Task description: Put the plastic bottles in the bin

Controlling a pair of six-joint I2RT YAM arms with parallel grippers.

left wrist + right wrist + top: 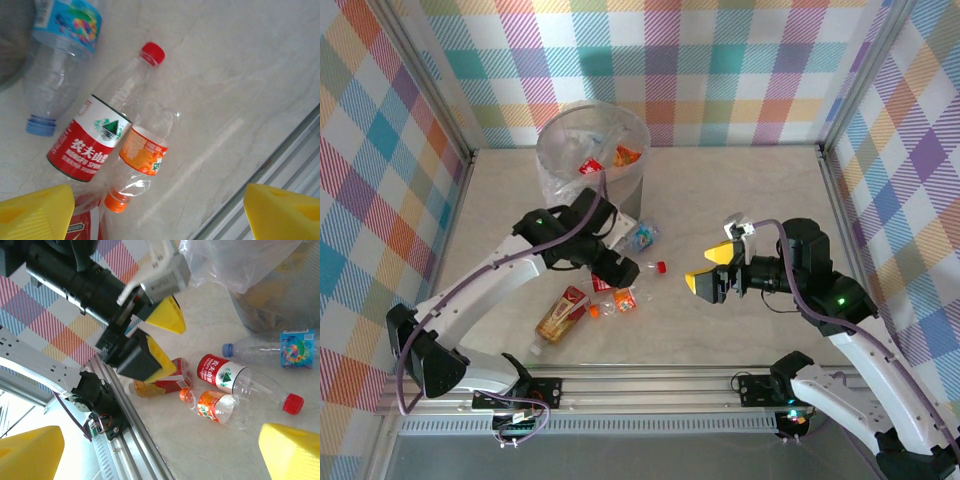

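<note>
Nearest the arm bases, a brown bottle with a red label (pixel 562 313) lies on the counter (pixel 750 190). Just beyond it lie an orange-capped bottle (pixel 142 155) and a red-capped bottle (pixel 100 140), side by side and touching. The left arm reaches forward and bends down over this pair. The left gripper (pixel 620 268) hovers above them with its jaws spread wide and nothing between them. In the top view its black body covers most of the red-capped bottle, whereas the left wrist view shows that bottle's whole red and green label. The right arm is folded in from the right, and the right gripper (pixel 712 270) points at the cluster with its jaws fully apart and empty. Its wrist view shows the left gripper from the side, clear of the bottles. Farther off lies a blue-capped bottle (pixel 642 236), near the foot of the bin (pixel 560 150), which already holds bottles in its crinkled liner.
</note>
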